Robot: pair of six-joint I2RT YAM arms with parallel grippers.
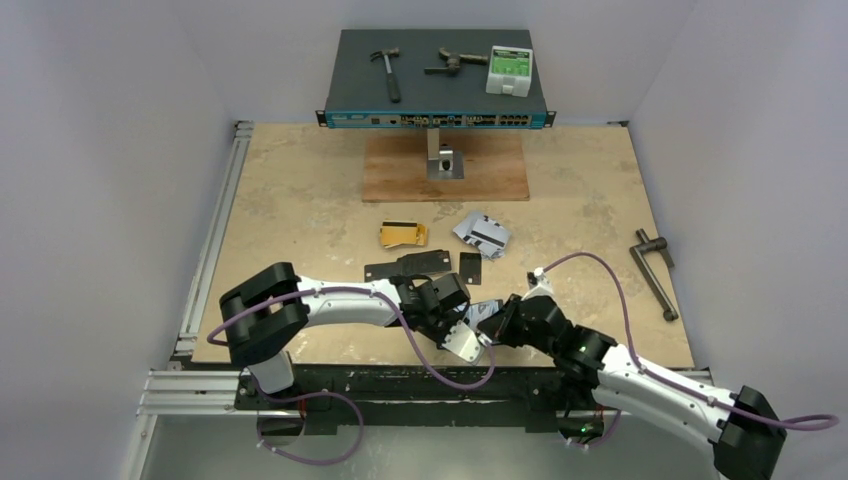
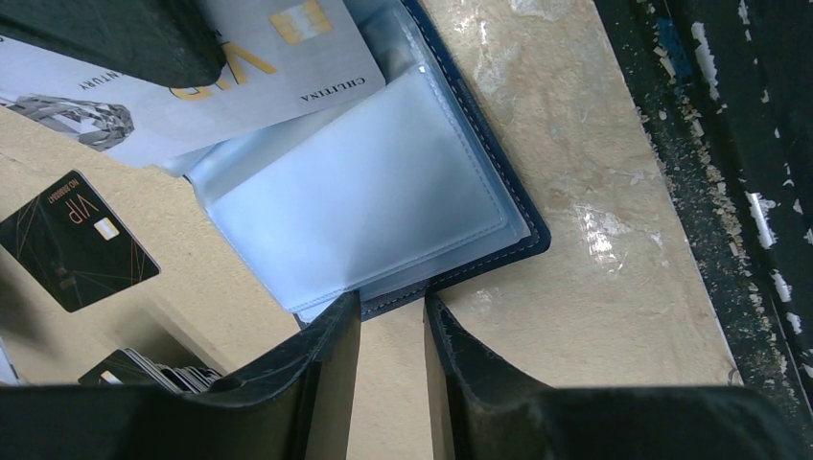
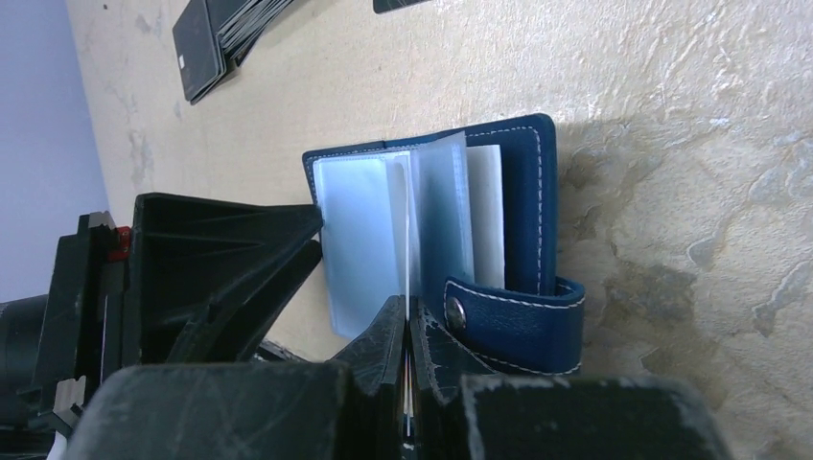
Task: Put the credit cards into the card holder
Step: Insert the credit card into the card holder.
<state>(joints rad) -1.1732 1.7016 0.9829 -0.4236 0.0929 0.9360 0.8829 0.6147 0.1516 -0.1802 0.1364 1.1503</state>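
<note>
The navy card holder (image 2: 522,225) lies open near the table's front edge, its clear sleeves (image 3: 360,240) fanned and its snap tab (image 3: 522,321) hanging loose. My right gripper (image 3: 410,321) is shut on a silver-grey credit card (image 2: 240,67), whose far end lies in among the sleeves. My left gripper (image 2: 393,311) stands open at the holder's near edge, with bare table between its fingers. More credit cards lie further back: gold ones (image 1: 402,234), a silver pile (image 1: 482,233) and black ones (image 1: 405,268). In the top view the holder (image 1: 466,343) sits between both grippers.
A single black card (image 2: 77,240) and a stack of cards (image 2: 153,369) lie behind the holder. The table's black front rail (image 2: 729,192) runs close by it. A network switch (image 1: 437,75) carrying tools stands at the back above a wooden board (image 1: 445,168). A metal crank (image 1: 653,272) lies right.
</note>
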